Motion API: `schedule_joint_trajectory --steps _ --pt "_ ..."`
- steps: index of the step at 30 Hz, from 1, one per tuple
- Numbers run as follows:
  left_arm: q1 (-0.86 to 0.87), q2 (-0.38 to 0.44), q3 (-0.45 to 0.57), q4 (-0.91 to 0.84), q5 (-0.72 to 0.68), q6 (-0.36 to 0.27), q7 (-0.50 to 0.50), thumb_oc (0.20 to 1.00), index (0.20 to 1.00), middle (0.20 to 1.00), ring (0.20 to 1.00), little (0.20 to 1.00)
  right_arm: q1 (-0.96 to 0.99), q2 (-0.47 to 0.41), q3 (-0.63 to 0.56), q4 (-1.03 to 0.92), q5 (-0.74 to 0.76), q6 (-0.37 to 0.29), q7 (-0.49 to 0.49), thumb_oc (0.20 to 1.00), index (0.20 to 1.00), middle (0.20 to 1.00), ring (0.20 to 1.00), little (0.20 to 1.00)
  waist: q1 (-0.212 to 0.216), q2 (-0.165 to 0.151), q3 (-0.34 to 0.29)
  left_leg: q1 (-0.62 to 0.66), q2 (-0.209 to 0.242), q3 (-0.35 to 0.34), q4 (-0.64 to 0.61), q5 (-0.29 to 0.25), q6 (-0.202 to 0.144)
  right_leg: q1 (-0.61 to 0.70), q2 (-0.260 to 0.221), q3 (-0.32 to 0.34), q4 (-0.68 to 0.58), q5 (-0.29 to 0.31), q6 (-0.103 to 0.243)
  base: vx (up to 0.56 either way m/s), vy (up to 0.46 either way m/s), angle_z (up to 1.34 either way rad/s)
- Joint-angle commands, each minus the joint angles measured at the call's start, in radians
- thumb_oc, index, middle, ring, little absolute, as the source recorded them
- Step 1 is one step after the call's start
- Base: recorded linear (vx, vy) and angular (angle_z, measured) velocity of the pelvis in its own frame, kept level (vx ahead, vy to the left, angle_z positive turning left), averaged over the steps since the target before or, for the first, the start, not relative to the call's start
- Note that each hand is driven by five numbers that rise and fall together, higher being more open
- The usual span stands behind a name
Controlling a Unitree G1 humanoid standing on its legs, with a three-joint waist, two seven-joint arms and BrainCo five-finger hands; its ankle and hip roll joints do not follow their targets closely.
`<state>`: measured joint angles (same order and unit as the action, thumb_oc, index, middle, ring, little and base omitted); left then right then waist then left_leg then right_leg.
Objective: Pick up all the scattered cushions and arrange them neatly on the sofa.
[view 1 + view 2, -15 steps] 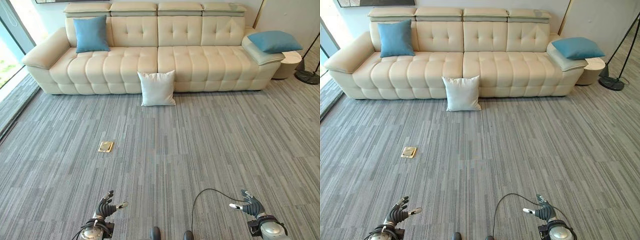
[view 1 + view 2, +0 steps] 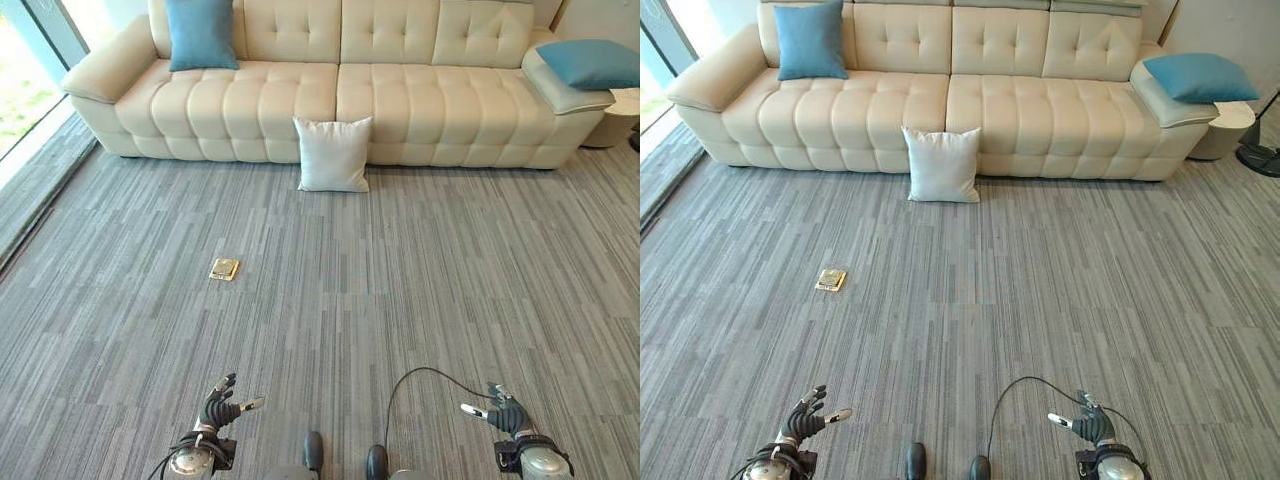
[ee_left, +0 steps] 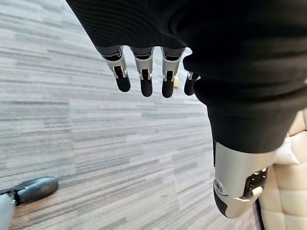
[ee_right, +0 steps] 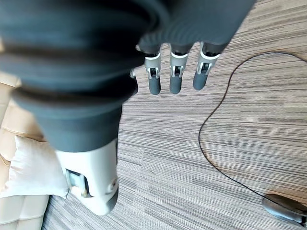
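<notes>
Shifted nearer and lower since half a second ago, the whole view, camera and all; cushions unmoved on sofa and floor. White cushion (image 2: 333,154) upright on the grey carpet (image 2: 420,270), leaning against the front of the cream sofa (image 2: 250,95) near its middle. Blue cushion (image 2: 201,33) propped against the backrest at the left end, top edge cut off by the frame. Second blue cushion (image 2: 596,62) flat on the right armrest, partly cropped. Small brass floor plate (image 2: 224,269) in the carpet, well apart from everything; any marking too small to read. Left hand (image 2: 220,407) and right hand (image 2: 505,413) well above the carpet, fingers straight and relaxed, holding nothing.
</notes>
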<state>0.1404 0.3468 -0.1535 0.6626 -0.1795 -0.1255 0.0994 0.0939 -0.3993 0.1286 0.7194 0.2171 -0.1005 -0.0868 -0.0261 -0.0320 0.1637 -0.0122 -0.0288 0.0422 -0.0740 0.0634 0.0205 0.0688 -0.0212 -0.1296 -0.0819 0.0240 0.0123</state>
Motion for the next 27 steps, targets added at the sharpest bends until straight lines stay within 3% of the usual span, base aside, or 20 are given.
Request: schedule_joint_trajectory --steps 1,2,4,6,8,12,13,17,18,19,20,21,22,24,25,26,27 --pt "-0.041 0.034 0.026 -0.043 -0.030 -0.036 0.013 1.000 1.000 1.000 1.000 1.000 -0.068 -0.016 0.009 -0.036 -0.007 -0.021 -0.024 1.000 1.000 1.000 1.000 1.000 0.016 -0.035 -0.014 -0.011 0.020 0.053 0.192 -0.203 -0.037 -0.041 -0.067 0.080 0.139 -0.102 0.116 0.13 0.195 -0.39" --pt "-0.046 0.041 0.029 -0.055 -0.035 -0.035 0.014 1.000 1.000 1.000 1.000 1.000 -0.086 -0.011 0.023 -0.042 -0.013 -0.019 -0.020 1.000 1.000 1.000 1.000 1.000 0.021 -0.042 -0.010 -0.010 0.008 0.052 0.200 -0.219 -0.020 -0.070 -0.075 0.098 0.194 -0.092 0.139 0.13 0.195 -0.54" --pt "-0.048 0.047 0.031 -0.067 -0.033 -0.033 0.015 1.000 1.000 1.000 1.000 1.000 -0.095 -0.009 0.029 -0.049 -0.018 -0.017 -0.017 1.000 1.000 1.000 1.000 1.000 0.020 -0.044 -0.006 -0.007 0.003 0.050 0.199 -0.226 -0.010 -0.094 -0.078 0.107 0.243 -0.081 0.151 0.10 0.161 -0.37" --pt "-0.067 0.061 0.037 -0.078 -0.031 -0.032 0.019 1.000 1.000 1.000 1.000 1.000 -0.120 -0.007 0.054 -0.072 -0.031 -0.018 -0.011 1.000 1.000 1.000 1.000 1.000 0.010 -0.042 0.016 0.018 0.002 0.046 0.192 -0.243 0.014 -0.188 -0.077 0.123 0.409 -0.033 0.173 0.14 0.200 -0.17" --pt "-0.082 0.053 0.037 -0.060 -0.033 -0.032 0.026 1.000 1.000 1.000 1.000 1.000 -0.128 -0.001 0.064 -0.087 -0.033 -0.016 -0.007 1.000 1.000 1.000 1.000 1.000 -0.004 -0.036 0.028 0.066 0.004 0.036 0.174 -0.248 0.014 -0.253 -0.057 0.109 0.454 -0.031 0.159 0.26 0.150 -0.06" --pt "-0.094 0.049 0.024 -0.050 -0.032 -0.038 0.030 1.000 1.000 1.000 1.000 1.000 -0.130 -0.017 0.083 -0.109 -0.036 -0.025 -0.008 1.000 1.000 1.000 1.000 1.000 -0.040 -0.030 0.045 0.160 -0.012 0.006 0.133 -0.260 0.007 -0.323 -0.017 0.049 0.304 -0.025 0.142 0.42 0.046 0.09" --pt "-0.097 0.042 0.016 -0.050 -0.024 -0.034 0.026 1.000 1.000 1.000 1.000 1.000 -0.121 -0.019 0.085 -0.114 -0.038 -0.021 -0.007 1.000 1.000 1.000 1.000 1.000 -0.060 -0.033 0.047 0.208 -0.025 -0.019 0.112 -0.272 -0.001 -0.364 -0.004 0.027 0.209 -0.001 0.152 0.30 -0.017 0.16" --pt "-0.097 0.035 0.009 -0.049 -0.008 -0.032 0.020 1.000 1.000 1.000 1.000 1.000 -0.093 -0.026 0.077 -0.131 -0.045 -0.017 -0.001 1.000 1.000 1.000 1.000 1.000 -0.084 -0.024 0.049 0.267 -0.022 -0.064 0.113 -0.281 -0.025 -0.390 -0.002 -0.028 0.162 0.020 0.144 0.44 -0.085 0.48" --pt "-0.087 0.030 -0.003 -0.049 0.000 -0.030 0.004 1.000 1.000 1.000 1.000 1.000 -0.060 -0.031 0.069 -0.153 -0.047 -0.015 0.006 1.000 1.000 1.000 1.000 1.000 -0.090 -0.016 0.038 0.285 -0.011 -0.091 0.151 -0.263 -0.048 -0.361 0.002 -0.008 0.183 0.018 0.113 0.55 -0.215 0.53" --pt "-0.087 0.021 -0.008 -0.032 0.003 -0.028 0.006 1.000 1.000 1.000 1.000 1.000 -0.045 -0.028 0.062 -0.153 -0.048 -0.018 0.007 1.000 1.000 1.000 1.000 1.000 -0.100 -0.007 0.030 0.272 -0.001 -0.100 0.205 -0.199 -0.082 -0.351 0.018 0.010 0.203 0.021 0.097 0.42 -0.188 0.73" --pt "-0.087 0.021 -0.008 -0.032 0.003 -0.028 0.006 1.000 1.000 1.000 1.000 1.000 -0.045 -0.028 0.062 -0.153 -0.048 -0.018 0.007 1.000 1.000 1.000 1.000 1.000 -0.102 -0.010 0.028 0.268 -0.004 -0.102 0.204 -0.196 -0.082 -0.354 0.015 0.010 0.202 0.023 0.098 0.26 -0.130 1.00" --pt "-0.087 0.018 -0.009 -0.029 -0.002 -0.027 0.001 1.000 1.000 1.000 1.000 1.000 -0.034 -0.026 0.055 -0.157 -0.051 -0.017 0.008 1.000 1.000 1.000 1.000 1.000 -0.105 -0.005 0.025 0.252 0.013 -0.092 0.253 -0.147 -0.114 -0.341 0.014 0.004 0.212 0.011 0.089 0.40 -0.179 1.06" --pt "-0.085 0.017 -0.024 -0.030 -0.007 -0.023 -0.013 1.000 1.000 1.000 1.000 1.000 -0.019 -0.033 0.057 -0.153 -0.040 -0.023 0.005 1.000 1.000 1.000 1.000 1.000 -0.112 0.006 0.023 0.191 0.064 -0.069 0.401 -0.044 -0.141 -0.298 0.026 0.010 0.237 -0.042 0.044 0.40 -0.179 0.88" --pt "-0.085 0.017 -0.024 -0.030 -0.007 -0.023 -0.013 1.000 1.000 1.000 1.000 1.000 -0.019 -0.032 0.057 -0.153 -0.040 -0.024 0.005 1.000 1.000 1.000 1.000 1.000 -0.115 0.003 0.020 0.187 0.060 -0.071 0.400 -0.040 -0.140 -0.301 0.022 0.009 0.235 -0.040 0.044 0.35 -0.161 0.48" --pt "-0.114 0.025 -0.044 -0.007 0.004 -0.024 -0.017 1.000 1.000 1.000 1.000 1.000 -0.019 -0.042 0.062 -0.154 -0.031 -0.026 0.000 1.000 1.000 1.000 1.000 1.000 -0.106 -0.014 0.033 0.070 0.093 -0.001 0.589 -0.014 -0.115 -0.221 0.026 0.037 0.239 -0.093 0.009 0.43 -0.193 0.02" --pt "-0.114 0.026 -0.044 -0.007 0.004 -0.024 -0.017 1.000 1.000 1.000 1.000 1.000 -0.020 -0.042 0.062 -0.154 -0.031 -0.026 0.001 1.000 1.000 1.000 1.000 1.000 -0.106 -0.015 0.031 0.067 0.091 -0.002 0.589 -0.012 -0.115 -0.224 0.024 0.038 0.238 -0.091 0.010 0.57 -0.256 0.01" --pt "-0.122 0.030 -0.051 -0.009 0.006 -0.022 -0.021 1.000 1.000 1.000 1.000 1.000 -0.017 -0.044 0.059 -0.162 -0.031 -0.024 0.001 1.000 1.000 1.000 1.000 1.000 -0.096 -0.032 0.039 0.004 0.104 0.038 0.610 -0.051 -0.090 -0.191 0.015 0.045 0.228 -0.099 0.010 0.28 -0.108 -0.21"
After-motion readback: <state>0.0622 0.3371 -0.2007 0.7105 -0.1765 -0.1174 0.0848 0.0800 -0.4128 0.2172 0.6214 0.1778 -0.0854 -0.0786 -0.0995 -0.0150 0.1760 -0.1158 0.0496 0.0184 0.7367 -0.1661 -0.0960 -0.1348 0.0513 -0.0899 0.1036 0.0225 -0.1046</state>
